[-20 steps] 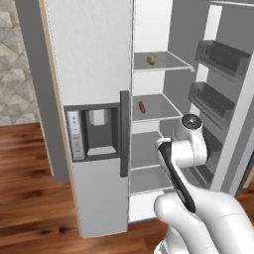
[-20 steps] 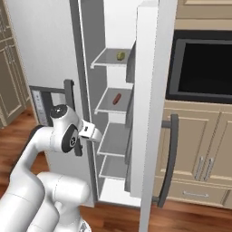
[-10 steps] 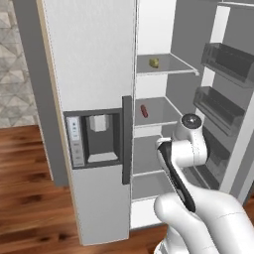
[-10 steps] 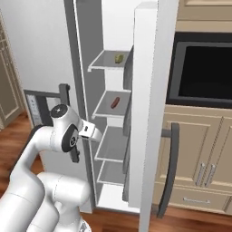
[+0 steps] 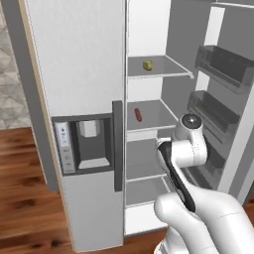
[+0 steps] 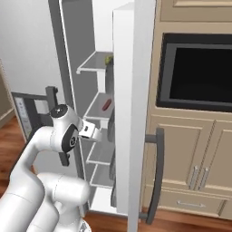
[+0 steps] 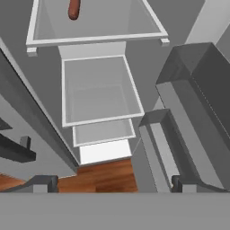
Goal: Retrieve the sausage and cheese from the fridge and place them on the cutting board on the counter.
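1. The fridge (image 5: 74,74) stands with its right door (image 6: 136,113) swung open and its left door closed; the left door carries the water dispenser (image 5: 87,144) and a dark handle (image 5: 117,146).
2. The cheese (image 5: 147,65) lies on the upper white shelf (image 5: 168,73) inside the open compartment, near the middle of that shelf. In the right base view it is a small yellowish spot (image 6: 108,59) half hidden behind the edge of the open door.
3. The sausage (image 5: 137,114) lies on the next shelf down (image 5: 158,121), well apart from the cheese and almost straight below it. The right base view shows it (image 6: 107,105) on the second shelf, and the hand view catches its lower end (image 7: 74,9) at the top edge, on a shelf (image 7: 96,38) seen from above.
4. The arm (image 5: 186,149) rises in front of the open compartment, its wrist level with the space below the sausage shelf.
5. The hand (image 7: 112,184) points down into the fridge, over the lower shelves (image 7: 101,90) and the door bins (image 7: 193,103). Its two fingertips (image 7: 42,183) sit far apart at the bottom corners of the hand view, so it is wide and holds nothing.
6. Beside the fridge in the right base view stand beige cabinets (image 6: 199,154) and a black oven window (image 6: 197,72).
7. The floor (image 5: 25,198) is reddish wood.
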